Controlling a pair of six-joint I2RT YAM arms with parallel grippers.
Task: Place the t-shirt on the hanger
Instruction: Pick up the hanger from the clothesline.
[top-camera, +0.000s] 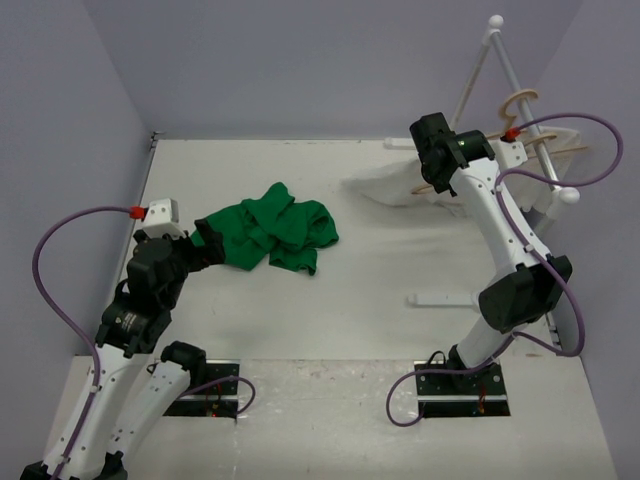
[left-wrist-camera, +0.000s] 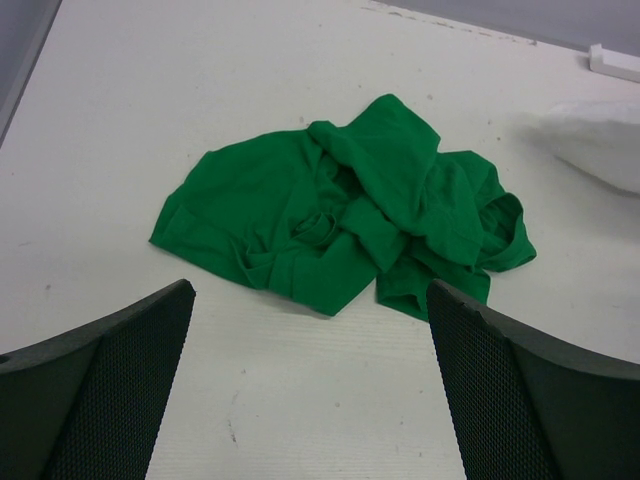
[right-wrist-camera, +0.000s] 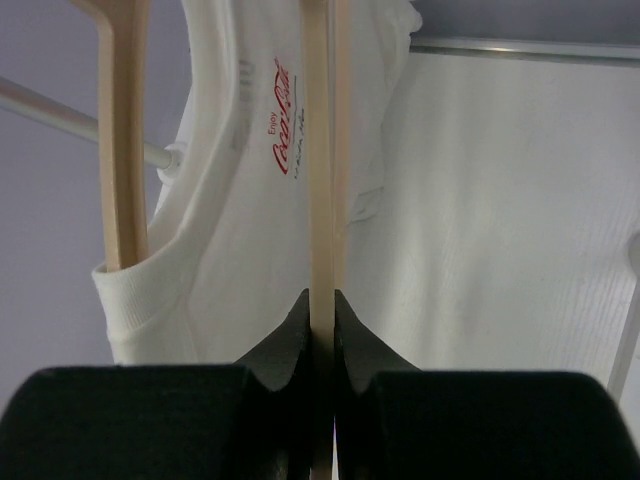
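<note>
Clenching the hanger's (right-wrist-camera: 318, 150) thin arm, the right gripper (right-wrist-camera: 320, 300) is needing a straight lift clear of the white shirt (right-wrist-camera: 240, 250), while the left gripper (left-wrist-camera: 310, 290) is hovering open near the t-shirt (left-wrist-camera: 340, 215).

The pale, off-white worktop (top-camera: 300, 310) is matte and carries a few small dark specks near its left side. A crumpled green t-shirt (top-camera: 268, 230) lies in a heap left of centre, folded over itself, well apart from everything else. At the far right the lower part of a white t-shirt (top-camera: 395, 185) hangs above the surface. A white rack foot (top-camera: 440, 298) lies flat toward the right, and two dark base plates (top-camera: 205, 395) sit at the near edge.
</note>
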